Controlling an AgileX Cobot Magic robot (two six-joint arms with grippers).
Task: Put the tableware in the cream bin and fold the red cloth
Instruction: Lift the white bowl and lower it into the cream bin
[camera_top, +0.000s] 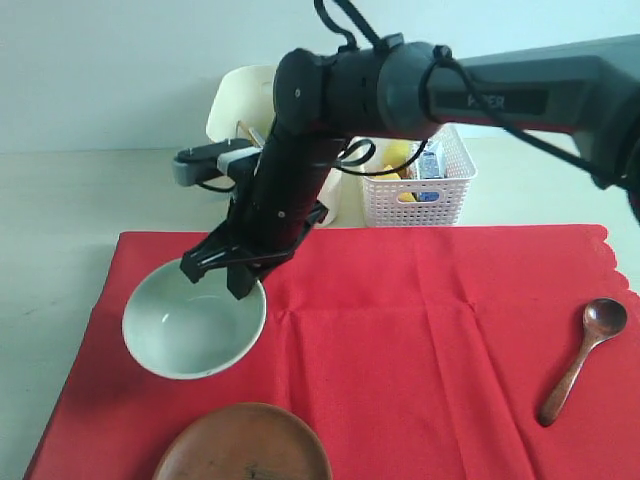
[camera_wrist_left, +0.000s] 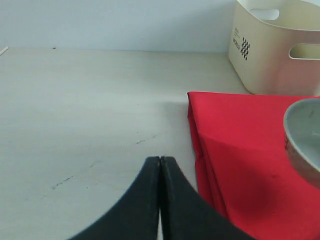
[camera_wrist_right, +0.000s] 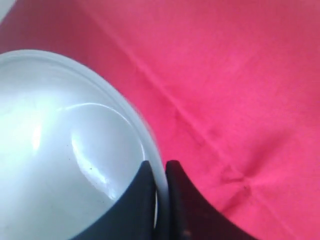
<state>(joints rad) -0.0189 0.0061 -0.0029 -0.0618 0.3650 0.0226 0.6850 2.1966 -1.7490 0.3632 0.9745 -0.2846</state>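
A pale greenish-white bowl (camera_top: 190, 330) (camera_wrist_right: 60, 150) hangs tilted in the air above the left part of the red cloth (camera_top: 420, 340) (camera_wrist_right: 240, 75). My right gripper (camera_top: 238, 282) (camera_wrist_right: 156, 165) reaches across from the right and is shut on the bowl's far-right rim, one finger inside and one outside. A brown wooden plate (camera_top: 240, 445) lies at the cloth's near edge. At the right edge lies a wooden spoon (camera_top: 585, 355). The cream bin (camera_top: 235, 105) (camera_wrist_left: 270, 55) stands behind the cloth. My left gripper (camera_wrist_left: 160, 159) is shut and empty over bare table, left of the cloth's corner (camera_wrist_left: 240, 150).
A white perforated basket (camera_top: 415, 185) next to the cream bin holds a blue carton (camera_top: 428, 165) and yellow items. The right arm (camera_top: 400, 90) spans the back of the scene above both containers. Pale bare table (camera_wrist_left: 90, 100) stretches left of the cloth.
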